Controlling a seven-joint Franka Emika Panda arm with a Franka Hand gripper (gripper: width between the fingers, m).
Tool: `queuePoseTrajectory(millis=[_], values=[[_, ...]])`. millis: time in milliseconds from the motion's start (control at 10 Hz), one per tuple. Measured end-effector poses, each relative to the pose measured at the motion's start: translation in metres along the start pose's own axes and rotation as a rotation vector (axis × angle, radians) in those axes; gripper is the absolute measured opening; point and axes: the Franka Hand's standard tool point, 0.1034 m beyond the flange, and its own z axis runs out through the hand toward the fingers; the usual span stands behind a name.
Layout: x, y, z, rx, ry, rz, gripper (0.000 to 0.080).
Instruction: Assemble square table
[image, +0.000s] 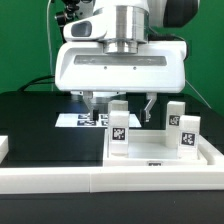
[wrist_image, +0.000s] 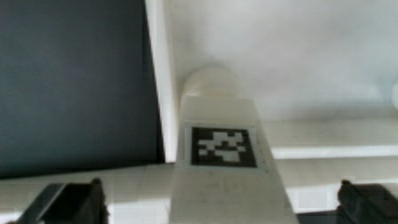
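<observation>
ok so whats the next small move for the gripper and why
Probably ease straight down and close: the gripper is open, its fingers either side of a tagged leg, apparently upright on the square table top, not yet gripped.

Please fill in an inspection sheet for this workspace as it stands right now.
Surface: black table with the marker board lying flat on it.
Job's things: white square tabletop; four tagged legs stand upright on it, two near the gripper, two at the exterior view's right.
Clutter: long white rail along the front edge.
Grippers: gripper open, empty, straddling a near leg.
Cables: dark cables behind the arm.
Surroundings: green backdrop.
</observation>
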Motion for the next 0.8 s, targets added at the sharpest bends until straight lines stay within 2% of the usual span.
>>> queuePoseTrajectory(millis=[200,500,800], values=[[-0.0037,-0.0047,0.0000,0.023,-0.131,0.018,0.0649],[0.0032,-0.0086,0.0019,0.025,-0.137,0.014,0.0649],[0.0055,-0.0002,0.0034,0.022,-0.135,0.019,0.0649]])
